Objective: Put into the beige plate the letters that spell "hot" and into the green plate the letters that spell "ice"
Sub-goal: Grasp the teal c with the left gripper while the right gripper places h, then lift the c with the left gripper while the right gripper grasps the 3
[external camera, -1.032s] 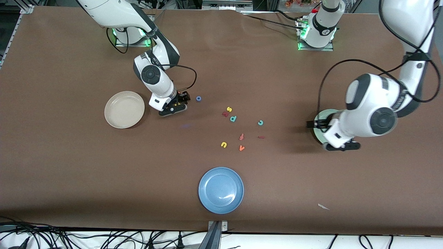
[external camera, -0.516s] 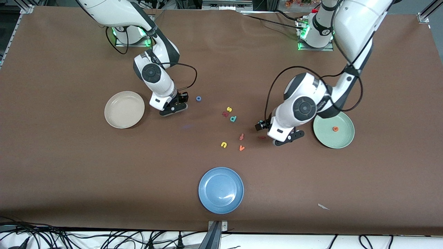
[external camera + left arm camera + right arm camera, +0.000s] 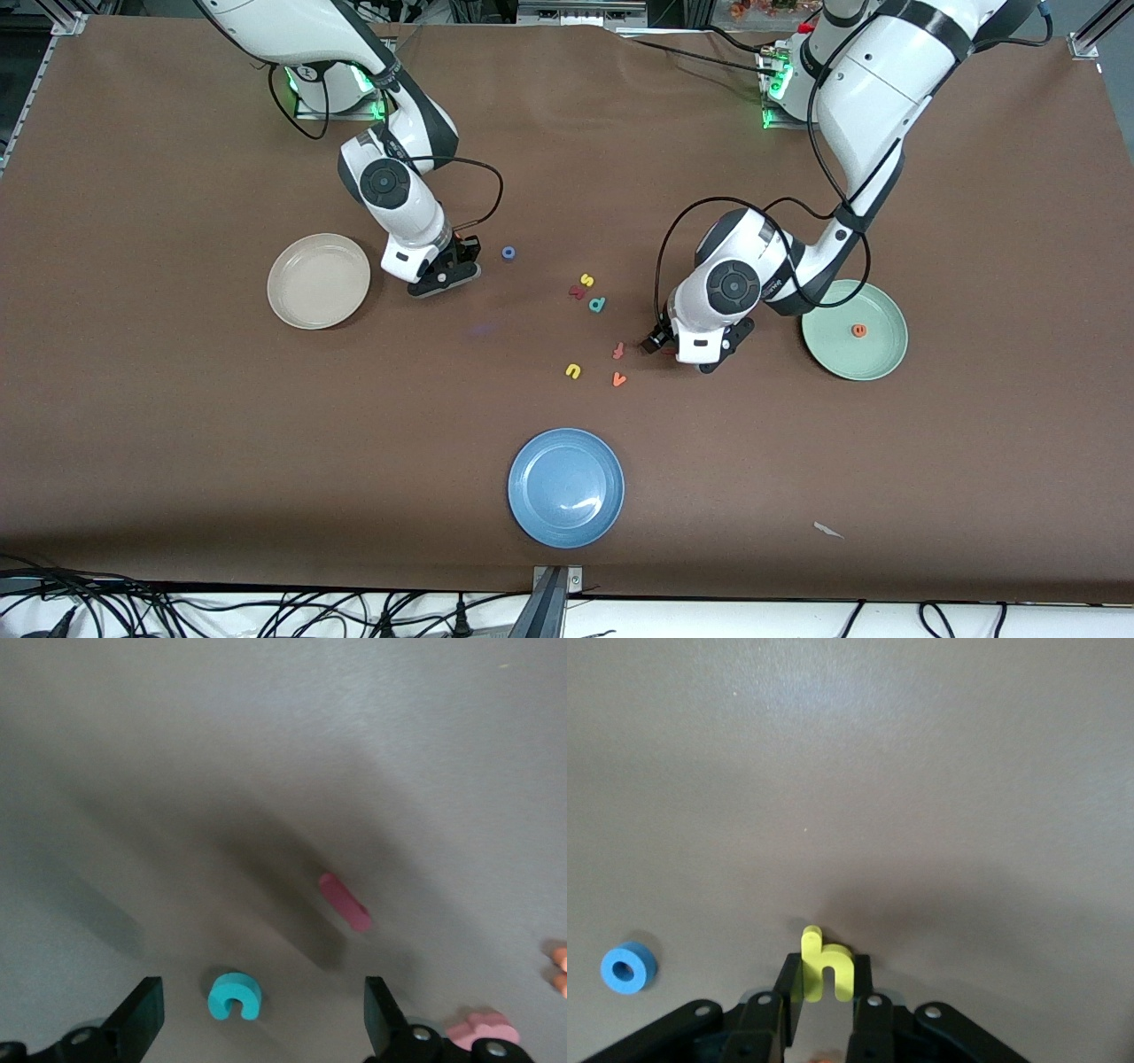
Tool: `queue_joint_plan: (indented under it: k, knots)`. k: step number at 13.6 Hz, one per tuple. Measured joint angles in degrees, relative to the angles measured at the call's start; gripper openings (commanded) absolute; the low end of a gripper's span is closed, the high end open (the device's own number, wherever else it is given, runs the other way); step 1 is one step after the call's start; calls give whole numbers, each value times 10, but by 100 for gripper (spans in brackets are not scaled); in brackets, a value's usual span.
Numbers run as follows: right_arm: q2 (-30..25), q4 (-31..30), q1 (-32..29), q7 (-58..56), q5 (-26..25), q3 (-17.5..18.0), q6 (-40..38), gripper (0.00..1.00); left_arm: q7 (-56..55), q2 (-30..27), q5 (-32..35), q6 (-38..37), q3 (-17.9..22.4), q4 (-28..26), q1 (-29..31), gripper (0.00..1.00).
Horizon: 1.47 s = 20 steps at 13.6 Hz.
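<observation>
Right gripper (image 3: 819, 1001) jaws pinched on yellow h (image 3: 826, 970) beside beige plate (image 3: 318, 280), left gripper (image 3: 259, 1028) jaws wide over teal c (image 3: 234, 996) and red i (image 3: 345, 902) mid-table; foam letters look light and squashy, so grip flat sides gently.

Blue plate (image 3: 566, 487) nearest camera; stray letters (image 3: 585, 288) mid-table.

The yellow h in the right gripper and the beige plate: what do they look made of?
The yellow h looks like foam: a thick, matte slab with soft rounded edges and no shine, pinched between the right gripper fingers. The beige plate looks like smooth moulded plastic or melamine, with an even colour and a faint sheen at the rim; ceramic cannot be ruled out.
</observation>
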Motion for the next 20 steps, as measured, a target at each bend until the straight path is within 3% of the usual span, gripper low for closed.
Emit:
queue_joint_plan:
  k: [2, 6, 8, 9, 10, 13, 15, 16, 18, 20]
  knots:
    - [-32, 2, -21, -46, 0, -6, -44, 14, -10, 0, 0, 0, -1, -6, 0, 77]
    - [-97, 2, -120, -196, 0, -24, -132, 17, -11, -7, 0, 2, -2, -22, 0, 67]
    - [-108, 2, -148, -277, 0, -64, -153, 43, -11, -12, 0, 2, -2, -29, 0, 59]
    - [-107, 1, -154, -310, 0, -85, -155, 72, -11, -12, 0, 2, -4, -31, -1, 59]
    - [-106, 0, -158, -329, 0, -99, -156, 75, -7, -13, 0, 2, -5, -31, -4, 59]
    - [-104, -3, -160, -335, 0, -103, -161, 100, 21, -16, 1, 2, -9, -38, -5, 57]
    - [-104, -3, -159, -334, 3, -100, -170, 100, 33, -20, 1, 2, -9, -45, -5, 50]
    - [-104, -3, -159, -330, 5, -99, -171, 100, 36, -21, 1, 2, -9, -47, -5, 41]
    - [-104, -3, -159, -286, 11, -78, -173, 100, 39, -23, 1, 2, -9, -47, -5, 41]
    - [-104, -3, -155, -197, 13, -33, -173, 100, 44, -24, 1, 2, -9, -48, -2, 41]
